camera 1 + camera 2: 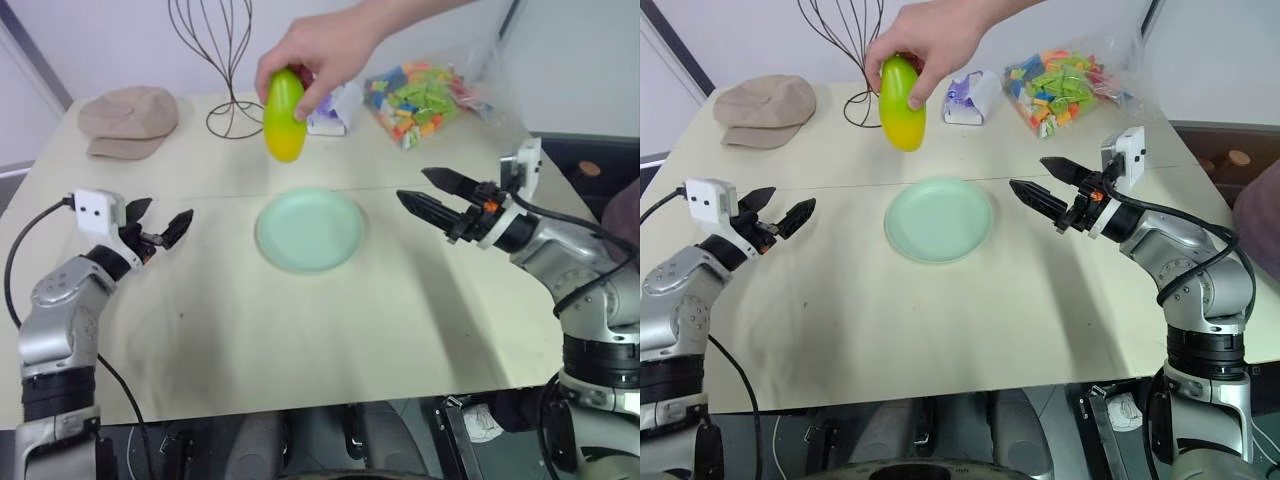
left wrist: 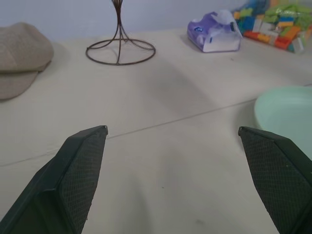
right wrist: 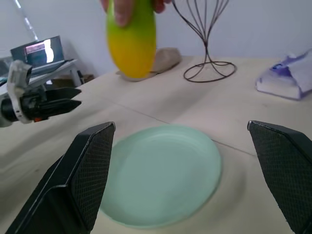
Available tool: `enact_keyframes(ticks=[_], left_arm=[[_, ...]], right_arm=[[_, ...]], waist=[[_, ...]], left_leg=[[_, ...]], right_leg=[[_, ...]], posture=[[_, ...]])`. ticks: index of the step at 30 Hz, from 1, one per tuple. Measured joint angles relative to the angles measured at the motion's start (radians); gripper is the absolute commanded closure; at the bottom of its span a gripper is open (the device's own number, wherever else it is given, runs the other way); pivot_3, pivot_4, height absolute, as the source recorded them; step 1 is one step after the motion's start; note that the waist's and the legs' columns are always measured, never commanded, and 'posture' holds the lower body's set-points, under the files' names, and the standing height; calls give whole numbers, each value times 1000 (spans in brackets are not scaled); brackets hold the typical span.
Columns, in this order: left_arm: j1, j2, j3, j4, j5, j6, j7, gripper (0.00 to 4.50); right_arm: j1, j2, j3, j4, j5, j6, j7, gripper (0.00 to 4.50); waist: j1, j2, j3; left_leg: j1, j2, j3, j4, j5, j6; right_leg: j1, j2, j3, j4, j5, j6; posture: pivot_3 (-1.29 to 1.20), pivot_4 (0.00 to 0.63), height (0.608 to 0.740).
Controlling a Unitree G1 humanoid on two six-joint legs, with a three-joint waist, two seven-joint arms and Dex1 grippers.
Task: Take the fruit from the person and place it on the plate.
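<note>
From the head camera we see the person's hand (image 1: 325,50) reaching in from the far side and holding the smooth oval yellow-green fruit (image 1: 284,116) upright in the air, fingers wrapped round its top. The fruit hangs above the pale beige surface (image 1: 300,320), just beyond the far rim of the round mint-green plate (image 1: 310,230), which lies bare between our two hands. Our left hand (image 1: 160,228) hovers to the plate's left, black fingers apart and nothing between them. Our right hand (image 1: 420,192) hovers to the plate's right, fingers likewise spread and empty, pointing toward the plate. Beyond the left hand lies a flat tan cloth cap (image 1: 130,120); beyond the plate stands a dark wire stand with a round base (image 1: 232,60), beside it a small white-and-purple tissue pack (image 1: 335,108), and beyond the right hand a clear bag of colourful toy blocks (image 1: 425,95).

Through the left wrist camera we see that hand's two fingers standing wide, the plate's edge beside one fingertip, the wire stand's base and the tissue pack ahead.

Through the right wrist camera the fingers stand wide with the plate between and ahead of them. The fruit hangs above the plate's far side, its top seemingly pinched by fingertips at the frame's edge, and our left hand shows beyond.
</note>
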Motion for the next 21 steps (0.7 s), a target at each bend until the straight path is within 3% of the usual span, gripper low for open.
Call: enact_keyframes(ticks=[3, 8, 15, 21], left_arm=[[-159, 39, -22, 62, -57, 57, -116, 0], [-487, 41, -159, 223, -62, 64, -327, 0], [-627, -77, -310, 486, 18, 0, -500, 0], [-771, -174, -316, 685, 75, -149, -512, 0]], right_arm=[[-10, 5, 6, 7, -2, 5, -13, 53], [-34, 21, 31, 28, -31, -18, -17, 53], [-17, 36, 23, 43, -71, -65, -56, 53], [19, 42, 17, 21, -72, -71, -93, 53]], waist=[[8, -1, 0], [14, 0, 0], [-3, -1, 0], [-4, -1, 0]], left_leg=[[-1, -1, 0, 2, 0, 0], [0, -3, 3, 2, 0, 0], [-3, -2, 2, 0, 0, 1], [-3, -2, 2, 0, 0, 1]], right_leg=[[0, 2, -2, 0, 0, 0], [1, 2, -1, -1, 0, 1], [-2, 3, -1, 0, 0, 1], [-2, 3, -1, 0, 0, 1]], posture=[[0, 150, 740], [0, 150, 740], [0, 150, 740], [0, 150, 740]])
